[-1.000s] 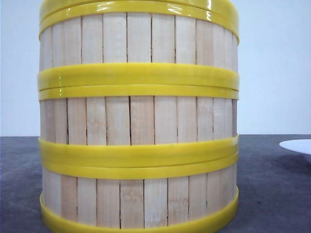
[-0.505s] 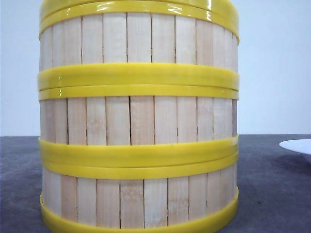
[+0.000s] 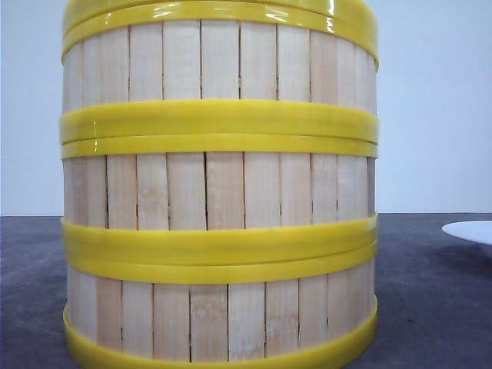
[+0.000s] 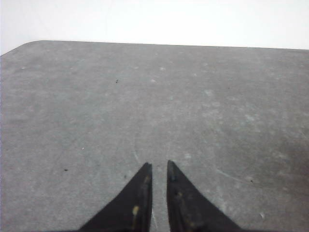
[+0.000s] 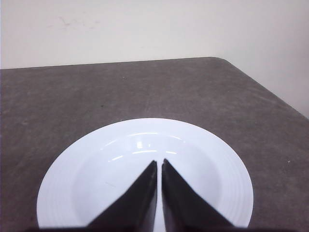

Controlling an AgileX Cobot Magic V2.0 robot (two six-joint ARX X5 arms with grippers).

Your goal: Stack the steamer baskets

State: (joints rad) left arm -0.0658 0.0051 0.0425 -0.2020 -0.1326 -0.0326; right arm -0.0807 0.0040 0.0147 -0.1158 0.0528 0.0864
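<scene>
No change from the earlier front views: the steamer baskets [image 3: 219, 192] remain stacked three high on the grey table [image 3: 430, 292], close to the camera, rims aligned. The white plate [image 3: 470, 231] stays at the right edge, well apart from the stack. The left gripper [image 4: 159, 166] holds nothing, fingers nearly together above bare table. The right gripper [image 5: 159, 163] is closed and empty above the plate.

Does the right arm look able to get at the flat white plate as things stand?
Probably yes. The right gripper, fingers nearly closed and empty, hangs over the flat white plate, with nothing between. The stack of slatted wooden steamer baskets with yellow rims stands well to the plate's left.
</scene>
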